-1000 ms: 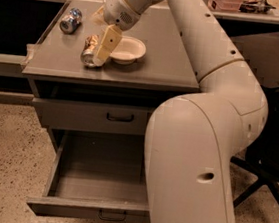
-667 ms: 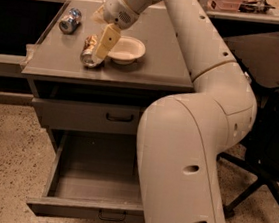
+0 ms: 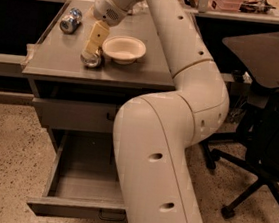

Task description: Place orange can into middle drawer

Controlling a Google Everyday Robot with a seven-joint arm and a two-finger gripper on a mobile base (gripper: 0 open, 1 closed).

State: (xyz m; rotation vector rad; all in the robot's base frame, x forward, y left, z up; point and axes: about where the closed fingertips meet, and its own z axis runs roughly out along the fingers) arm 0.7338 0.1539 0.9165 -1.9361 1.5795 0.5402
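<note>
From my station I see the gripper [image 3: 92, 54] above the grey tabletop [image 3: 52, 61], pointing down at the orange can [image 3: 91, 61]. The can sits on the tabletop right under the gripper's tip, just beside the white bowl [image 3: 123, 49], at about the bowl's 8 o'clock. I cannot tell whether the jaws are clenched on the can or released; the gripper body covers most of it, and only a shiny, dark-looking end shows. Any print on the can is too small for me to read.

A blue-and-silver can [image 3: 70, 20] lies on its side at the orange can's 11 o'clock, well apart from it, and its label is not legible either.

Below the tabletop, the upper drawer [image 3: 71, 115] is closed. The middle drawer [image 3: 79, 174] beneath it is pulled out, with its grey inside showing. The robot's own thick cream arm [image 3: 176, 138] stands in the way, crossing in front of the right part of both drawers.

At the cabinet's 3 o'clock stands a dark office chair [image 3: 263, 127] on the speckled floor [image 3: 5, 143].
</note>
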